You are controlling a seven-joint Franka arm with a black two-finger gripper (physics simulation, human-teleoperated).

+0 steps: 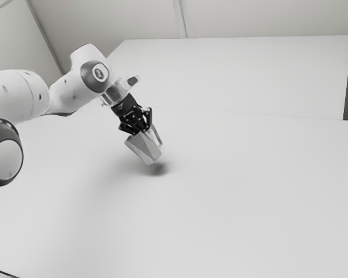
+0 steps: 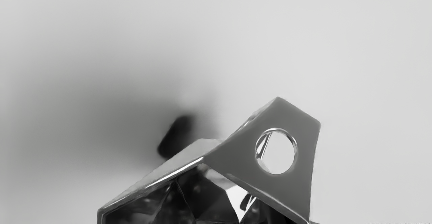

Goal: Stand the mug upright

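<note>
My gripper is at the mouth end of the shiny grey mug in the exterior view, holding it tilted. The mug's base points down toward the exterior view's right, close above a dark shadow on the table. Its handle is on the side facing the exterior view's right. In the wrist view, the faceted mug shows its rim and dark reflective inside, with the flat handle and its round hole beside it. The finger contacts are largely hidden by the mug.
The white table extends around the mug. A large pale panel lies beyond it toward the back of the exterior view. A dark thin edge shows at the near left corner of that view.
</note>
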